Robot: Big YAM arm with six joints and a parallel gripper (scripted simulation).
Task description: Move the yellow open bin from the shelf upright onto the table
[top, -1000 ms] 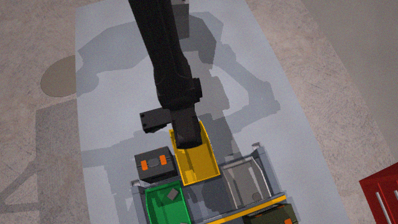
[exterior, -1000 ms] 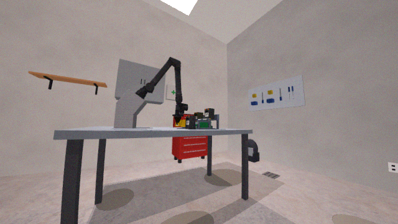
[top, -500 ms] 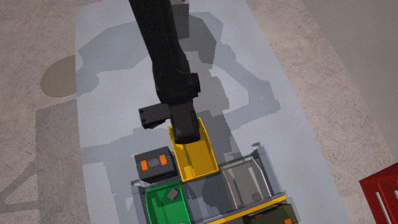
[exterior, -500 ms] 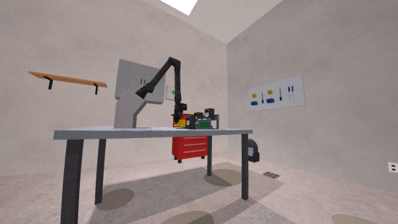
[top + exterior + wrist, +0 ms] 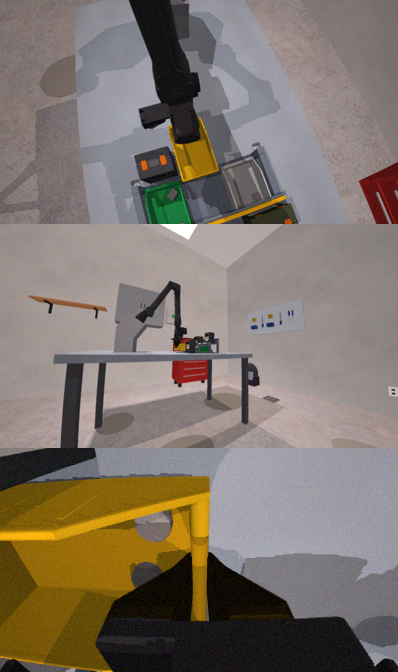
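Observation:
The yellow open bin [image 5: 196, 155] [image 5: 180, 348] [image 5: 75, 558] is held out in front of the shelf rack [image 5: 264, 155] [image 5: 214, 343], over the table [image 5: 109, 93] [image 5: 140, 357]. Only its far end still reaches the rack's front edge. It looks about level. My gripper [image 5: 185, 134] [image 5: 176, 343] [image 5: 199, 560] is shut on the bin's near wall, one finger inside and one outside. In the wrist view, two grey round parts [image 5: 153, 525] [image 5: 145, 573] lie inside the bin. The arm hides the bin's near end in the top view.
A dark case with orange latches [image 5: 155, 166] stands just left of the yellow bin. On the rack are a green bin [image 5: 161, 205], a grey bin [image 5: 245, 183] and an olive case [image 5: 270, 218]. A red tool cabinet [image 5: 382, 193] [image 5: 189, 370] stands beyond the table.

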